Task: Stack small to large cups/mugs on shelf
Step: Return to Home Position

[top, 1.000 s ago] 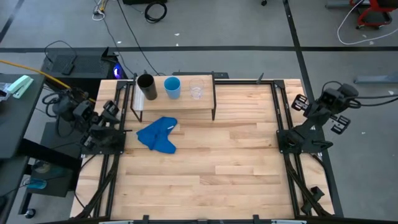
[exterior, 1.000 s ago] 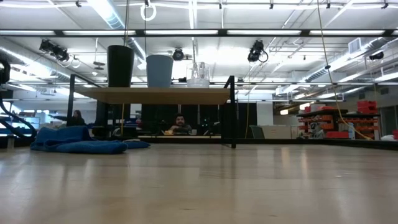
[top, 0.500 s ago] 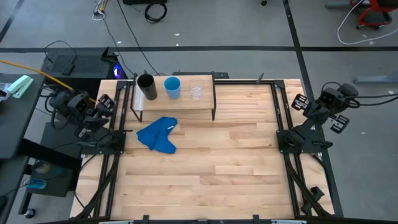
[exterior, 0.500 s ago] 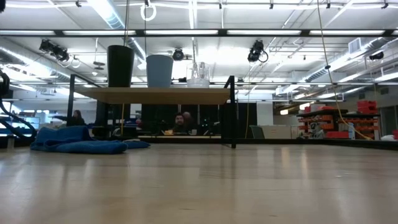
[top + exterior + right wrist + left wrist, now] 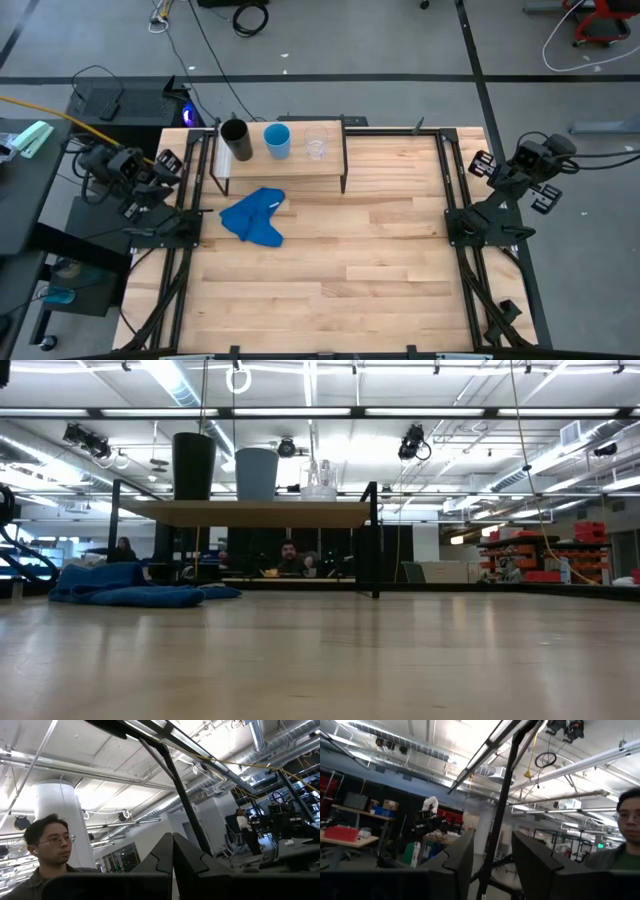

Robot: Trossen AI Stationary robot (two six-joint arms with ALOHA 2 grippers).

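Note:
Three cups stand upright in a row on the low light-wood shelf (image 5: 280, 165) at the table's far side: the black cylinder (image 5: 236, 138) on the left, the light blue cup (image 5: 278, 139) in the middle, the clear cup (image 5: 317, 145) on the right. The low view shows the black cup (image 5: 193, 465), the blue cup (image 5: 257, 473) and the clear cup (image 5: 319, 480) on the shelf board (image 5: 245, 512). My left gripper (image 5: 166, 162) is open and empty at the table's left edge, with its fingers apart in its wrist view (image 5: 492, 845). My right gripper (image 5: 483, 163) is shut and empty at the right edge (image 5: 172, 842).
A crumpled blue cloth (image 5: 255, 215) lies on the tabletop just in front of the shelf's left half, and also shows in the low view (image 5: 130, 588). Black frame rails run along both table sides. A person shows in both wrist views, and people sit beyond the table.
My left arm has drawn back toward the table's left and far edges, away from the shelf. The cups, the shelf and the cloth have stayed in place.

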